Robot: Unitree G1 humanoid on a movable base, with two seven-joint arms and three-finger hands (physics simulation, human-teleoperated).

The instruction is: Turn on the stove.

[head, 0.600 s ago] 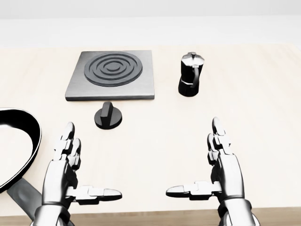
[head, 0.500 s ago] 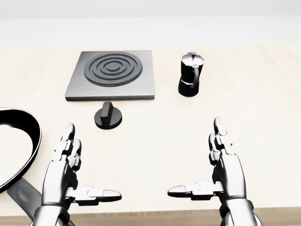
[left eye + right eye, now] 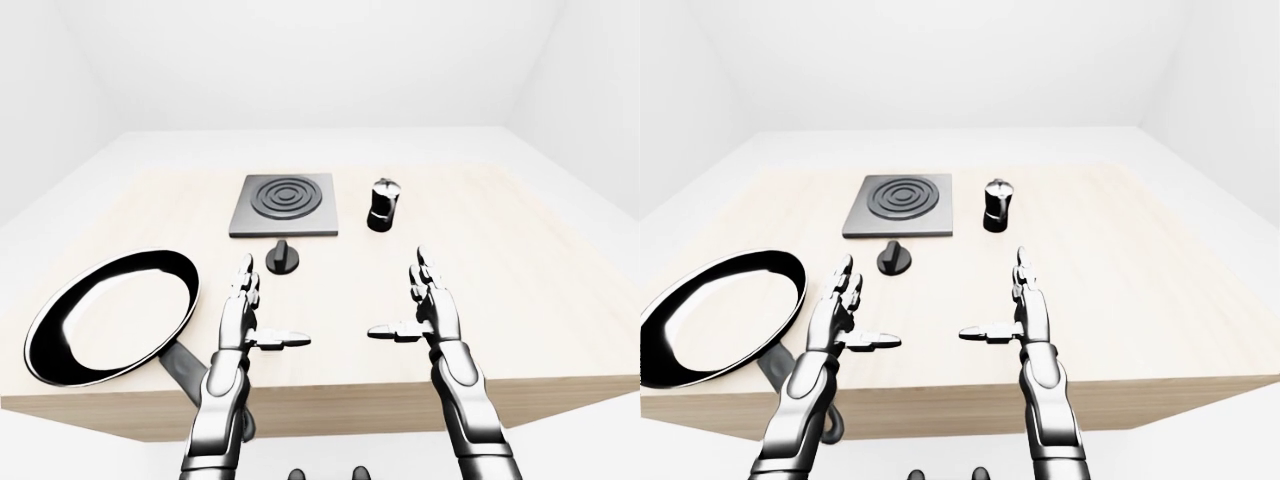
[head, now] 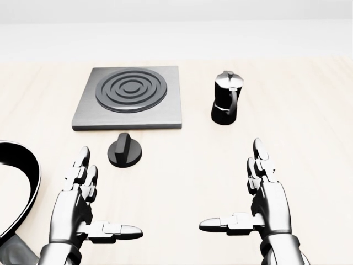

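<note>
A pale wooden table (image 3: 560, 300) spreads under and beyond the left hand (image 4: 74, 207) and the right hand (image 4: 265, 201), its light grain running out to both sides of them and its thick near edge showing below the wrists in the eye views. Past the far edge of the tabletop, above the fingertips, a plain white floor (image 3: 300, 145) runs to bare white walls (image 3: 940, 60) that meet in soft corners to the left and right of the hands. The light is even and bright, with only faint shading on the walls.
</note>
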